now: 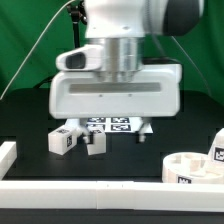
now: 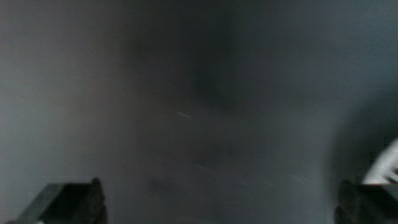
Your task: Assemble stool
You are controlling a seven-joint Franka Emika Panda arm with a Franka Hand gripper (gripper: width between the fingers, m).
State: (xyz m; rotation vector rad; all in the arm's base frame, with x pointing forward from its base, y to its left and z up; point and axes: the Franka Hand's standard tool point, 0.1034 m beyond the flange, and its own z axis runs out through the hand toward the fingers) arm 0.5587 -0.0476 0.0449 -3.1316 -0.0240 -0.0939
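**Operator:** How does my end of the arm stand?

**Spotter:** Your gripper [image 1: 110,129] hangs low over the middle of the tabletop [image 1: 28,122], jaws spread wide with nothing between them. In the wrist view you see the dark fingertips [image 2: 71,205] well apart, with only a blurred dark surface between them. Beside one of them is a white shape [image 2: 388,165], too blurred to name.

**Operator:** What lies closest to it?

**Spotter:** Between your fingers, in the exterior view, you have the marker board [image 1: 112,124], flat on the tabletop. Just on its near-edge side lie two of the stool's legs. The first leg [image 1: 62,140] is toward the exterior view's left and the second leg [image 1: 95,143] is just beside it. Whether the two touch, I cannot tell. Neither one is in your grasp.

**Operator:** And the seat?

**Spotter:** The seat [image 1: 190,168] sits well apart from those two, close to the tabletop's near edge, toward the corner on the exterior view's right, rim upward. A third leg [image 1: 217,150] stands at its far side, cut off by the picture's edge. Whether it is in the seat or behind it, I cannot tell.

**Operator:** Anything round the edges?

**Spotter:** A long white front rail [image 1: 90,195] runs along the near edge. A side rail [image 1: 8,152] lies at the edge on the exterior view's left. Behind the tabletop hangs a green backdrop [image 1: 20,50].
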